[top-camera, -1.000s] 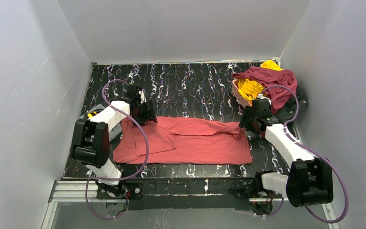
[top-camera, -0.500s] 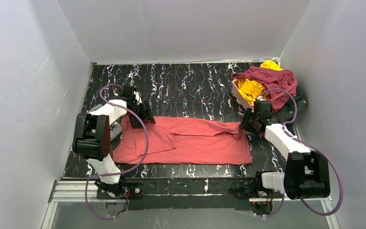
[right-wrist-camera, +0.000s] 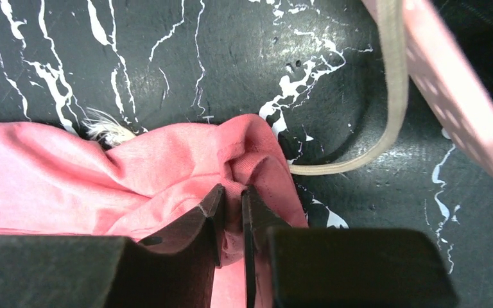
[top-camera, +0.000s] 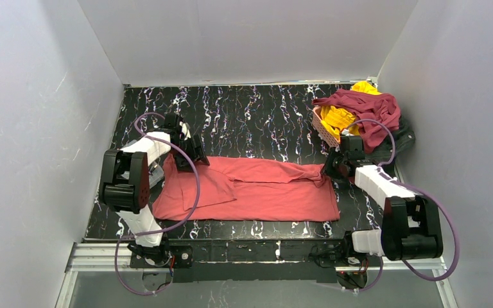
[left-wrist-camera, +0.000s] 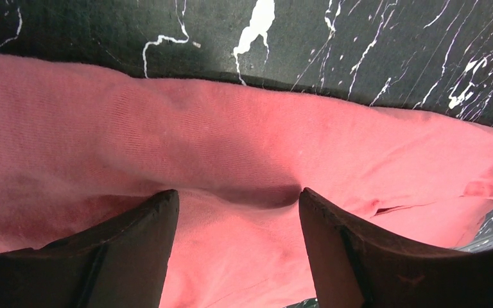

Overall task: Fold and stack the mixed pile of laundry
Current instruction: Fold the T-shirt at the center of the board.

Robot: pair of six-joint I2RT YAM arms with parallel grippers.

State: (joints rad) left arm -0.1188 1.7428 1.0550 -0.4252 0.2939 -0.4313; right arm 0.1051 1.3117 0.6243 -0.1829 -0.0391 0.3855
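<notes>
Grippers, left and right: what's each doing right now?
Left gripper: open, straddling a fold of the salmon-red cloth garment, not gripping.
Right gripper: closed on a bunched corner of that garment.

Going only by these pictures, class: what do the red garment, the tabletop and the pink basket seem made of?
Salmon-red garment: soft matte knit, perhaps cotton jersey; fine ribbing and creases show.
Tabletop: hard, smooth, black with white veins; marble-look, possibly printed laminate.
Pink basket: stiff plastic, apparently; straight wall with small regular holes.
</notes>
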